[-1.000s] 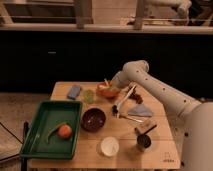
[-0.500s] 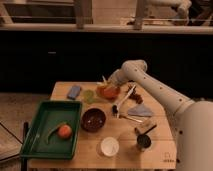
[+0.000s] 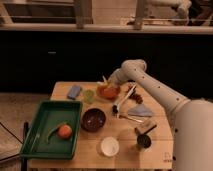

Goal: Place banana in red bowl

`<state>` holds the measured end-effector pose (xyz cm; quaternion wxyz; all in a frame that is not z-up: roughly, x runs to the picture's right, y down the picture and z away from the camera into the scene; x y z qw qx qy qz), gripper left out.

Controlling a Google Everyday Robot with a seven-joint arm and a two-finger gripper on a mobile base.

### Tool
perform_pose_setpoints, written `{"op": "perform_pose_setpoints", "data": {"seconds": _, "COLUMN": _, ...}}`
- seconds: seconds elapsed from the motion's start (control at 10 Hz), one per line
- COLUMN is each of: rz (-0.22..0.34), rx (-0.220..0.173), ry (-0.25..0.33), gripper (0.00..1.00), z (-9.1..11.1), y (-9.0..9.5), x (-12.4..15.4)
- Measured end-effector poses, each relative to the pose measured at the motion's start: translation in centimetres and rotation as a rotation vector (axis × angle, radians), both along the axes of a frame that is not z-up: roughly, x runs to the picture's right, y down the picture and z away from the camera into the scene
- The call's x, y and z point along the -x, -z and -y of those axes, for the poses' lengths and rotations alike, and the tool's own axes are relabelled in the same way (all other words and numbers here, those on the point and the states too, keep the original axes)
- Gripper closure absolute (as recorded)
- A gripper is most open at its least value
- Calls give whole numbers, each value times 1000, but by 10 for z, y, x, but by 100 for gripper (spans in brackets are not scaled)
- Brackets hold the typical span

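The bench (image 3: 90, 152), a wooden top seen from its near edge, carries every item in view. The arm (image 3: 150, 85) enters from the 3 o'clock side and is extended toward the far edge, a reach judged to bring its tip over the target. The green tray (image 3: 40, 120) occupies the 8 o'clock quarter and holds an orange fruit (image 3: 64, 131) beside a green curved vegetable (image 3: 52, 131). The maroon bowl (image 3: 93, 120) stands at the centre, with the white bowl (image 3: 109, 146) at 6 o'clock. The red bowl (image 3: 108, 92) sits near 12 o'clock, just beside a small green cup (image 3: 88, 96). The end effector (image 3: 108, 83) is positioned directly above that bowl's far rim. The banana (image 3: 105, 80), a pale sliver, projects upward at the tip; whether it is still held there or already released, and whether the fingers are closed on it, cannot be told.
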<state>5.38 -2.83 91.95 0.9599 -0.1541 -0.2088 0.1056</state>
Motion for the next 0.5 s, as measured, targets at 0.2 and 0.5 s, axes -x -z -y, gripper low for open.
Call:
{"op": "perform_pose_setpoints", "data": {"seconds": 0.2, "rz": -4, "rx": 1, "ry": 0, "gripper": 20, "z": 1, "y": -2, "x": -1}}
{"op": "perform_pose_setpoints", "data": {"seconds": 0.5, "rz": -9, "rx": 1, "ry": -3, "gripper": 20, "z": 0, "y": -2, "x": -3}}
